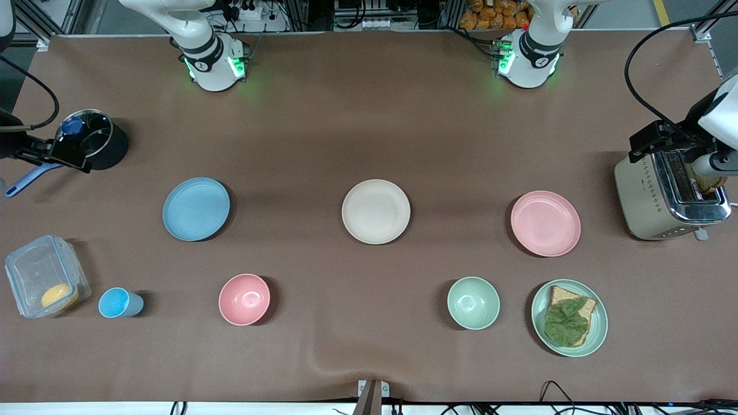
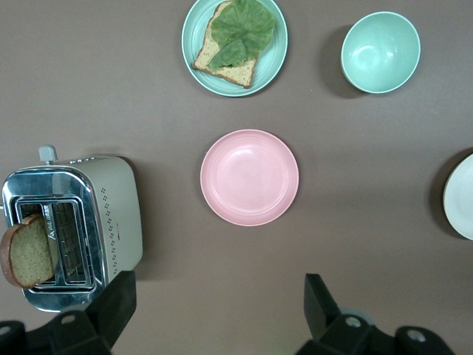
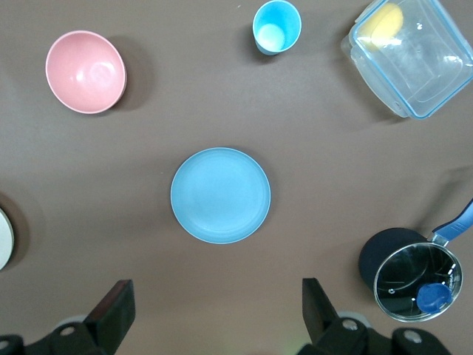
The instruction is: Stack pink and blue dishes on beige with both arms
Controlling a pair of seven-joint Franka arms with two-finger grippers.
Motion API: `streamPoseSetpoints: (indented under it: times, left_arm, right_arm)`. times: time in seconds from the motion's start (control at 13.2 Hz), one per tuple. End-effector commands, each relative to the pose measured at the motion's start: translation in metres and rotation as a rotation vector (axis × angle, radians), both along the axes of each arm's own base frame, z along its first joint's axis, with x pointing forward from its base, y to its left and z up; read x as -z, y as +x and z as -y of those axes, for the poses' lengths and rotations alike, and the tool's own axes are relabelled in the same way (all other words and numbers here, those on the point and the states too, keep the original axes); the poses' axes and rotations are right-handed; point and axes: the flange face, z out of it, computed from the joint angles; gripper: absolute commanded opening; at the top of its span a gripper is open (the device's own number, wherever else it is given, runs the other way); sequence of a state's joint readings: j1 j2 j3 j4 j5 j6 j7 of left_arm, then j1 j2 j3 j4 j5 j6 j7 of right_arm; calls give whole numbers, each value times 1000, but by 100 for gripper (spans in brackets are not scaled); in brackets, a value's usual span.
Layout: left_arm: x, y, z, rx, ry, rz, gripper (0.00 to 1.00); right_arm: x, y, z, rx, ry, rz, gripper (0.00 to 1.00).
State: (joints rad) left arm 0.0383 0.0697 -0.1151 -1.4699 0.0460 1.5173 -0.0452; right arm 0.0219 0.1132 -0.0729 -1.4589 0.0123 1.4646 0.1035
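Observation:
Three plates lie in a row across the middle of the table. The blue plate (image 1: 196, 208) (image 3: 220, 195) is toward the right arm's end, the beige plate (image 1: 376, 211) in the middle, and the pink plate (image 1: 545, 223) (image 2: 250, 177) toward the left arm's end. My left gripper (image 2: 219, 292) hangs high over the bare cloth beside the pink plate, open and empty. The right gripper (image 3: 216, 296) hangs equally high beside the blue plate, also open and empty. Both grippers show in the front view; the arms' bases do too.
Nearer the front camera stand a pink bowl (image 1: 244, 299), a green bowl (image 1: 473, 302), a green plate (image 1: 601, 323) with toast and a leaf, a blue cup (image 1: 118, 303) and a clear container (image 1: 34, 271). A lidded pot (image 1: 95, 141) and a toaster (image 1: 646, 196) flank the row.

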Motion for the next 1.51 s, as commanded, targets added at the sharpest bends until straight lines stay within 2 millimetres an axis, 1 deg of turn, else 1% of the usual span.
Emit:
streamPoseSetpoints:
  times: [0.0,0.08,0.15,0.23,0.3,0.38,0.53,0.68,0.75,0.83,0.91,0.98,1.21,1.36,1.43]
  left_arm:
    - [7,0,-12,-38,-13,-7,100]
    - [15,1,-13,-38,-12,-10,100]
    - [25,3,-14,-39,-12,-12,100]
    - [35,5,-16,-42,-11,-12,100]
    - [46,6,-16,-41,-8,-10,100]
    - [58,7,-17,-41,-8,-7,100]
    - [80,8,-17,-38,-3,-1,100]
    - [104,8,-16,-33,-3,7,100]
    - [118,8,-17,-32,-2,16,100]
    - [135,7,-17,-30,-3,22,100]
    - [149,7,-19,-31,-5,34,100]
    - [167,4,-24,-38,-6,40,100]
    - [224,-6,-27,-31,-5,75,100]
    - [254,-11,-40,-26,19,87,100]
    - [264,-11,-48,-34,17,84,100]
  right_arm:
    - [30,8,5,-54,3,-72,100]
    - [46,10,6,-59,4,-104,100]
    - [68,14,9,-66,7,-124,100]
    - [93,20,13,-105,15,-116,100]
    - [123,19,25,-123,22,-111,100]
    - [150,14,40,-149,34,-118,100]
    - [196,2,56,-174,54,-125,100]
    - [242,-10,59,-217,67,-107,100]
    - [268,-17,60,-211,71,-99,100]
    - [289,-20,62,-206,70,-99,100]
    - [305,-21,62,-215,73,-114,100]
    - [320,-21,63,-219,88,-123,100]
    - [368,-18,73,-260,110,-128,100]
    - [393,-18,76,-289,117,-132,100]
    - [404,-19,76,-288,124,-134,100]
